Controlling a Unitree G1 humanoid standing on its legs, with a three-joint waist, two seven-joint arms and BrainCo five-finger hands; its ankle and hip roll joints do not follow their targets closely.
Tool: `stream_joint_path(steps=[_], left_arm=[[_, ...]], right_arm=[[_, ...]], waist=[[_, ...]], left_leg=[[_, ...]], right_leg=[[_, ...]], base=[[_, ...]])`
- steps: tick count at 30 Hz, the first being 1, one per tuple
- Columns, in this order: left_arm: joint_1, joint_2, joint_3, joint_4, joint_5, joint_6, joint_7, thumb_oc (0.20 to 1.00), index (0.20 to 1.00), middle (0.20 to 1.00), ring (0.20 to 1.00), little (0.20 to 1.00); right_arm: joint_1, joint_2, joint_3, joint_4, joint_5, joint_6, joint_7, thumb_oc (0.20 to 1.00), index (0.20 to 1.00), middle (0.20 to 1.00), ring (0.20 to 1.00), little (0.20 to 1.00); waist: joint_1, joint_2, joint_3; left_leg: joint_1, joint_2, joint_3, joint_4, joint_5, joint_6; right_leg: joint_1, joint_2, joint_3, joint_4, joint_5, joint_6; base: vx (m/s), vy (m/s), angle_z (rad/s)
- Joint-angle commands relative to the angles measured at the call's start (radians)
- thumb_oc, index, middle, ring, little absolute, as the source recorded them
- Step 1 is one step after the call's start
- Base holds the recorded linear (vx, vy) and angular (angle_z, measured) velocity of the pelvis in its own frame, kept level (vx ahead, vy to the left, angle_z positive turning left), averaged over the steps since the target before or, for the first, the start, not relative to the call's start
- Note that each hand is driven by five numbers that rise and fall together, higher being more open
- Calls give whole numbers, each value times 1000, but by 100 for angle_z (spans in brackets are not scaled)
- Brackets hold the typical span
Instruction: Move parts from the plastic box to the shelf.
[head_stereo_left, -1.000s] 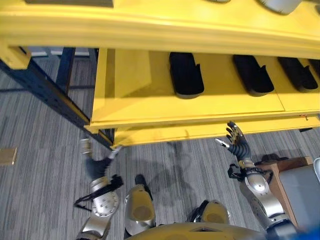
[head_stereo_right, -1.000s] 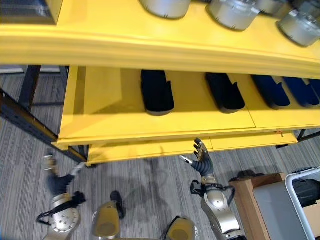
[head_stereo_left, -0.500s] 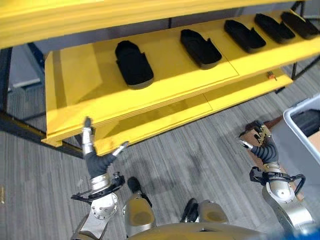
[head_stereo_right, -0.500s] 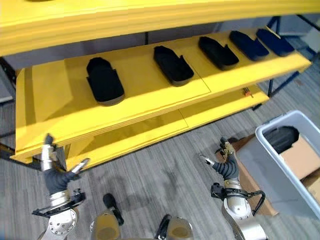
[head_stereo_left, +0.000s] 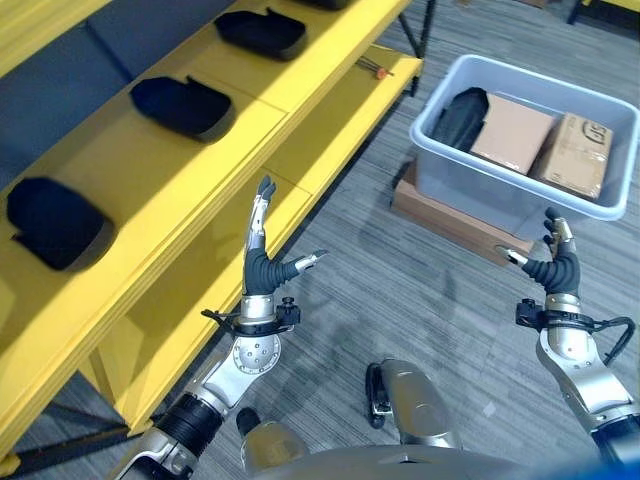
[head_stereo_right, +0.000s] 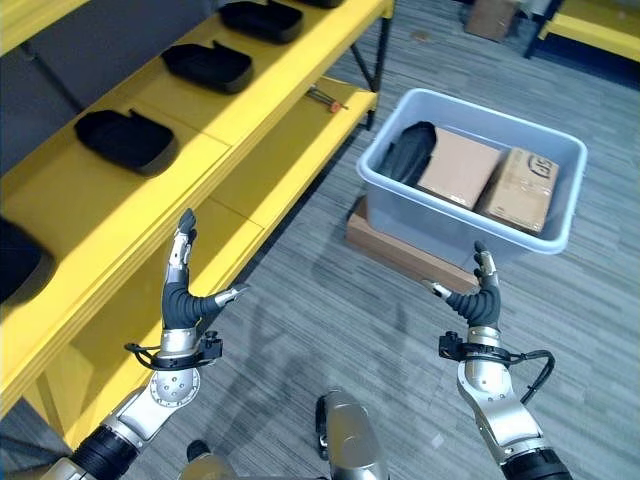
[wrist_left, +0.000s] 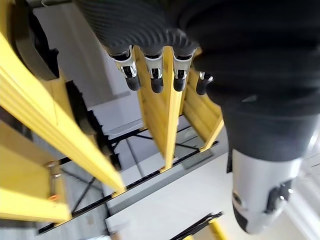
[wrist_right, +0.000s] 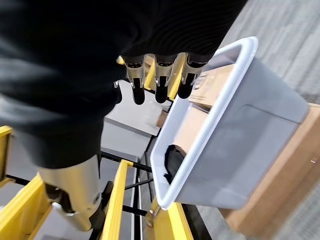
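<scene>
A grey plastic box (head_stereo_left: 470, 195) stands on the floor at the upper right, also seen as the box (wrist_right: 235, 150) in the right wrist view. Inside it, at its left end, lies a black part (head_stereo_left: 460, 115) beside two cardboard packs (head_stereo_left: 512, 132). My right hand (head_stereo_left: 555, 265) is held up in front of the box, a little apart from it, open and empty. My left hand (head_stereo_left: 265, 265) is raised beside the yellow shelf (head_stereo_left: 300, 75), fingers (wrist_left: 155, 75) straight, holding nothing. Black parts (head_stereo_left: 183, 105) lie in a row on the shelf.
The box rests on a flat brown slab (head_stereo_left: 445, 222). A small tool (head_stereo_left: 372, 68) lies on the lower yellow shelf board. Grey striped carpet (head_stereo_left: 400, 290) stretches between shelf and box.
The camera has swung right, so the shelf now runs along the left and the whole box shows. Both hands stay open and empty, held upright.
</scene>
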Motion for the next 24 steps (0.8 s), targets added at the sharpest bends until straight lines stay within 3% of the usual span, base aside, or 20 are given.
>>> stream_joint_path(steps=[1, 3, 4, 6, 8, 9, 14, 15, 18, 21, 22, 23, 24], left_arm=[[37, 5, 49, -68, 27, -2, -49, 1000, 1000, 1000, 1000, 1000], [55, 13, 48, -71, 91, -10, -90, 1000, 1000, 1000, 1000, 1000], [63, 33, 20, -74, 168, -4, -97, 1000, 1000, 1000, 1000, 1000], [71, 41, 0, -71, 207, 14, -83, 1000, 1000, 1000, 1000, 1000], [87, 45, 7, -49, 186, 17, -70, 1000, 1000, 1000, 1000, 1000], [89, 48, 17, -43, 185, 13, -88, 1000, 1000, 1000, 1000, 1000], [87, 43, 20, -8, 184, 18, -119, 1000, 1000, 1000, 1000, 1000], [89, 43, 23, 6, 184, 20, -117, 1000, 1000, 1000, 1000, 1000], [92, 49, 32, 21, 190, 30, -125, 1000, 1000, 1000, 1000, 1000], [101, 58, 28, 46, 221, 12, -99, 1000, 1000, 1000, 1000, 1000], [101, 58, 28, 46, 223, 11, -96, 1000, 1000, 1000, 1000, 1000], [104, 57, 28, 42, 229, -1, -51, 1000, 1000, 1000, 1000, 1000], [95, 55, 29, 51, 228, 0, -17, 1000, 1000, 1000, 1000, 1000]], right_arm=[[0, 24, -70, -53, -10, -72, -32, 1000, 1000, 1000, 1000, 1000], [36, 27, -111, -66, 29, -66, -19, 1000, 1000, 1000, 1000, 1000], [67, 32, -124, -82, 58, -58, 23, 1000, 1000, 1000, 1000, 1000], [84, 38, -114, -91, 76, -56, 28, 1000, 1000, 1000, 1000, 1000], [82, 67, -83, -83, 103, -46, 33, 1000, 1000, 1000, 1000, 1000], [86, 90, -73, -80, 104, -45, 36, 1000, 1000, 1000, 1000, 1000], [65, 133, -31, -81, 83, -12, 33, 1000, 1000, 1000, 1000, 1000], [53, 141, -21, -78, 81, 0, 35, 1000, 1000, 1000, 1000, 1000], [24, 156, 0, -74, 74, 19, 28, 1000, 1000, 1000, 1000, 1000], [-10, 181, 20, -39, 89, 32, 21, 1000, 1000, 1000, 1000, 1000], [-11, 182, 21, -36, 89, 31, 20, 1000, 1000, 1000, 1000, 1000], [-16, 186, 25, -18, 66, 7, 6, 1000, 1000, 1000, 1000, 1000], [-16, 194, 28, -16, 48, -5, 3, 1000, 1000, 1000, 1000, 1000]], waist=[[12, -21, -9], [12, -10, -17], [16, -5, -29], [28, -4, -37], [46, -14, -77], [49, -15, -100], [62, -19, -158], [67, -21, -163], [80, -19, -165], [102, -18, -157], [104, -18, -156], [106, -23, -151], [97, -26, -155]], left_leg=[[-79, -34, 97, 76, -14, 22], [-79, -107, 115, 46, -55, 36], [-86, -175, 140, -7, -82, 47], [-115, -208, 119, -27, -68, 47], [-51, -254, 82, -124, -130, 92], [-12, -264, 77, -179, -127, 101], [60, -280, 87, -304, -114, 118], [70, -284, 100, -319, -112, 123], [83, -274, 146, -329, -116, 130], [95, -250, 191, -312, -124, 139], [96, -248, 193, -310, -125, 139], [106, -241, 201, -295, -134, 137], [118, -239, 203, -288, -143, 135]], right_leg=[[76, -81, -115, -99, 99, 108], [108, -76, -119, -155, 122, 129], [152, -64, -117, -211, 148, 149], [181, -53, -105, -233, 155, 152], [201, -44, -86, -268, 166, 167], [202, -36, -82, -284, 177, 174], [201, -11, -91, -309, 202, 192], [182, -16, -104, -281, 233, 209], [144, -25, -148, -184, 246, 230], [114, -110, -208, -137, 288, 270], [118, -115, -209, -145, 289, 271], [152, -156, -214, -246, 306, 284], [169, -199, -180, -349, 373, 308]], base=[[134, -47, -46], [201, 36, 40], [237, 86, 40], [213, 105, 9], [256, 196, -54], [252, 263, -95], [74, 142, -36], [1, 99, -32], [-23, 71, -40], [-20, -30, -54], [49, -159, -86], [96, -261, -70], [127, -351, -51]])
